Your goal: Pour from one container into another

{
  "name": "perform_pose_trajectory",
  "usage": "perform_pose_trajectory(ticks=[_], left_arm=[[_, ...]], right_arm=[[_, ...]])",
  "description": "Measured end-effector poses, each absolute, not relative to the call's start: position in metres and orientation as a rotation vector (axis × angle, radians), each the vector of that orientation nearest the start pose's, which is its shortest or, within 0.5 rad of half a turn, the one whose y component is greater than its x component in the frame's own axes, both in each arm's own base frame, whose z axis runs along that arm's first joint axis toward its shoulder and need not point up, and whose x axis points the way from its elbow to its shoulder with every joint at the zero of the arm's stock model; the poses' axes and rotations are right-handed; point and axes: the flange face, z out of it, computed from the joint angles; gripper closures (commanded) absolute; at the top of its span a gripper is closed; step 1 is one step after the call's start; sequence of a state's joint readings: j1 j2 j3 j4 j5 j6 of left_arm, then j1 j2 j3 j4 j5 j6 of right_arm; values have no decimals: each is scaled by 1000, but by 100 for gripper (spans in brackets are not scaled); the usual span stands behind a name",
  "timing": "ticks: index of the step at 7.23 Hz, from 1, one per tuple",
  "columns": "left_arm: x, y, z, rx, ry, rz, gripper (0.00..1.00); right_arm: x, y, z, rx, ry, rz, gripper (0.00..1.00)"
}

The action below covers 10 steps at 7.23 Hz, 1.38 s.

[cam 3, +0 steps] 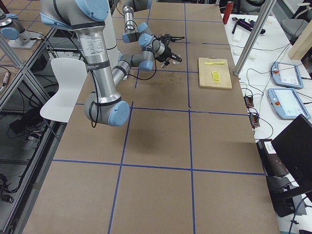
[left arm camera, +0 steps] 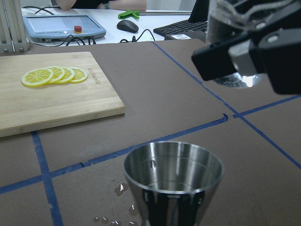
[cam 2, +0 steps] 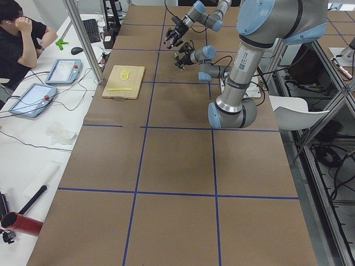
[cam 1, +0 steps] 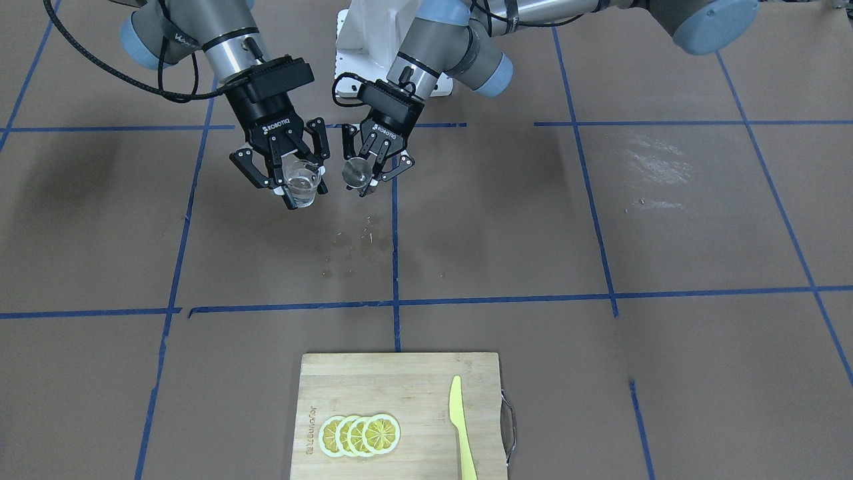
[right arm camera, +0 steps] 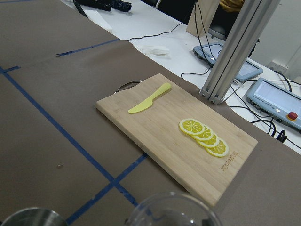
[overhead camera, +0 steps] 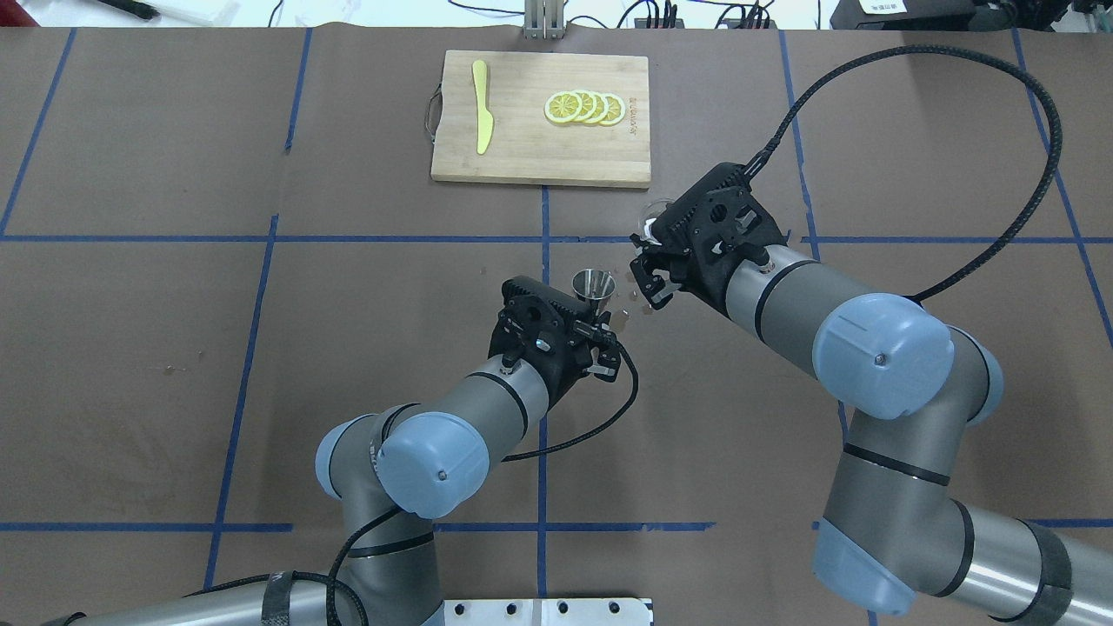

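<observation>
The small clear glass (cam 1: 301, 185) hangs above the brown table with my right gripper (cam 1: 300, 192) shut on its sides. It holds some clear liquid and looks about upright. Right beside it, a short gap away, the steel hourglass jigger (cam 1: 356, 172) is held tilted in my left gripper (cam 1: 365, 179), which is shut on its waist. In the left wrist view the jigger's open mouth (left arm camera: 174, 176) fills the bottom, and the glass (left arm camera: 230, 80) sits higher, to the right, between black fingers (left arm camera: 221, 59). The right wrist view shows mainly the cutting board, with the glass rim (right arm camera: 171, 209) and the jigger rim (right arm camera: 28, 217) at the bottom edge.
Water drops (cam 1: 353, 240) lie on the table under the grippers. A wooden cutting board (cam 1: 400, 373) with lemon slices (cam 1: 360, 435) and a yellow knife (cam 1: 460, 427) lies at the table's far edge. A person (cam 2: 22, 39) sits at a side desk with tablets.
</observation>
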<state>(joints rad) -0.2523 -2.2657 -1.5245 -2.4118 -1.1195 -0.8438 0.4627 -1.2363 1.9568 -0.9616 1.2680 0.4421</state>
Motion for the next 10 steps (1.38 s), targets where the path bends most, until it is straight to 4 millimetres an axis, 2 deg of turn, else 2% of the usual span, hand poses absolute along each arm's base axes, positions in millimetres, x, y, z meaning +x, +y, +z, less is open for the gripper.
perform_pose_trajectory(ticks=[4,10], left_arm=[[609,-360,156,1005,1157,119,100],[615,-356,150,1004,1171,136,100]], right_arm=[[-421,-387,228,1159,-709,-447,100],[-417,-379,214,1149,-688,-514,100]])
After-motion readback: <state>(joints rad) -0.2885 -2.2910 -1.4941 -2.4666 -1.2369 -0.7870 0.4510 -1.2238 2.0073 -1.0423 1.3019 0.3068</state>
